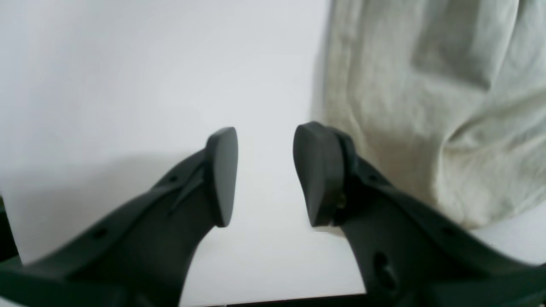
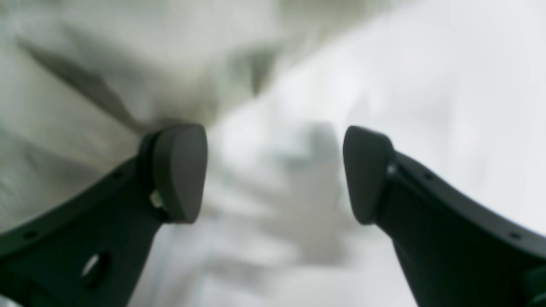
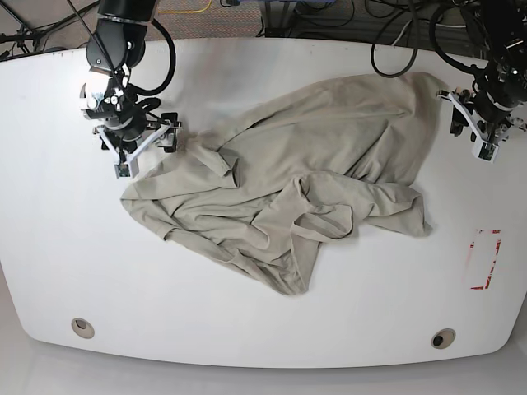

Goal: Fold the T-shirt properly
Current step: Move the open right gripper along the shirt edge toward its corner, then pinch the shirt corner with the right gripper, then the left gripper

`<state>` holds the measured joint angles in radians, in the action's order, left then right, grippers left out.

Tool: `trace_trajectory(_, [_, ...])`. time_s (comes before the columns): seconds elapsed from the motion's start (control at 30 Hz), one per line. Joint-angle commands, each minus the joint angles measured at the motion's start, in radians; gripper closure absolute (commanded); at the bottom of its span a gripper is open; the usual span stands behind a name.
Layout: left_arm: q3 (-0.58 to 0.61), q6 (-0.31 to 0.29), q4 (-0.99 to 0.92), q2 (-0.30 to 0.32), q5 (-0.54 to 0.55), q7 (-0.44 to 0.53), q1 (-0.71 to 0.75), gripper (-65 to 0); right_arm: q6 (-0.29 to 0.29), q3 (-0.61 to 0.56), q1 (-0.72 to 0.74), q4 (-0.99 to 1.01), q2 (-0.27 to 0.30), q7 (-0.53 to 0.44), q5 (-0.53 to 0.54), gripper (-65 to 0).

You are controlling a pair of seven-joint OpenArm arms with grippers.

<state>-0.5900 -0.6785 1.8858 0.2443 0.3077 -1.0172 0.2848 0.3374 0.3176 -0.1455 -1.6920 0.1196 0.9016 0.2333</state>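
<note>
The khaki-beige T-shirt [image 3: 329, 140] lies crumpled and spread across the middle of the white table [image 3: 247, 321], with folds bunched toward its near hem. My right gripper [image 3: 140, 148] hangs at the shirt's left end, jaws wide apart and empty. In its wrist view the right gripper [image 2: 273, 170] is over blurred cloth of the T-shirt [image 2: 85, 64]. My left gripper [image 3: 482, 136] stands just off the shirt's far right corner. Up close, the left gripper [image 1: 265, 170] is open over bare table, with the T-shirt [image 1: 426, 106] to its right.
A red rectangular outline [image 3: 484, 259] is marked on the table at the right. Two round holes [image 3: 82, 327] [image 3: 443, 338] sit near the front edge. Cables [image 3: 395, 33] trail along the back edge.
</note>
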Motion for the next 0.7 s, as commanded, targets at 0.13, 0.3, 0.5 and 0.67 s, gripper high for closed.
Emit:
trace_trajectory(0.13, [-0.005,-0.004,0.016,0.016,0.011,0.018,-0.009,-24.2,0.002,0.004,0.031,-0.064,0.009,-0.025,0.016,-46.5])
trace_trajectory(0.3, [-0.005,-0.004,0.016,0.016,0.011,0.018,-0.009,-24.2,0.002,0.004,0.04,-0.075,0.009,-0.012,0.015,-46.5])
trace_trajectory(0.5, [-0.005,-0.004,0.016,0.016,0.011,0.018,-0.011,-24.2,0.002,0.002,0.085,-0.066,0.016,-0.012,0.013,-46.5])
trace_trajectory(0.67, [-0.005,-0.004,0.016,0.016,0.011,0.018,-0.011,-24.2,0.002,0.002,0.145,-0.032,0.036,-0.012,0.013,-46.5])
